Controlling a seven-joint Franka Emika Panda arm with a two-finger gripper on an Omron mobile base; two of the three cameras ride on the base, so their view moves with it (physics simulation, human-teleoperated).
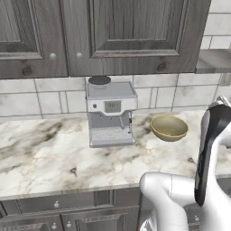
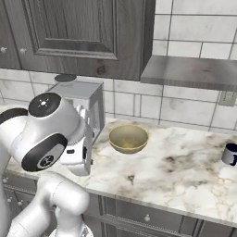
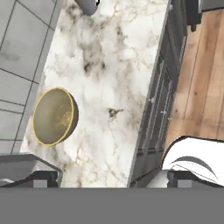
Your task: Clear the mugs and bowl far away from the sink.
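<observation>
Tool (image 3: 113, 178) stands released, its two dark tips far apart at the bottom of the hand view, with nothing between them and nothing touched; it looks down on the worktop from above.

The marble worktop (image 1: 40, 153) is wide and mostly bare. Its front edge runs above grey drawers (image 3: 153, 109), and past them lies a wooden floor (image 3: 201, 78). At the back it ends at a tiled wall (image 1: 54, 97), under dark upper cabinets (image 1: 131, 31).

A grey coffee machine (image 1: 110, 113) stands against the wall. The robot's own arm hides a part of it in the right base view.

The bowl (image 1: 169, 127), tan with a yellow rim, sits upright just beside the machine, near the wall, with open room in front of it.

One white and dark blue mug (image 2: 230, 154) stands well apart from the bowl, further along the worktop. The picture edge cuts it off, so its handle is hard to make out.
</observation>
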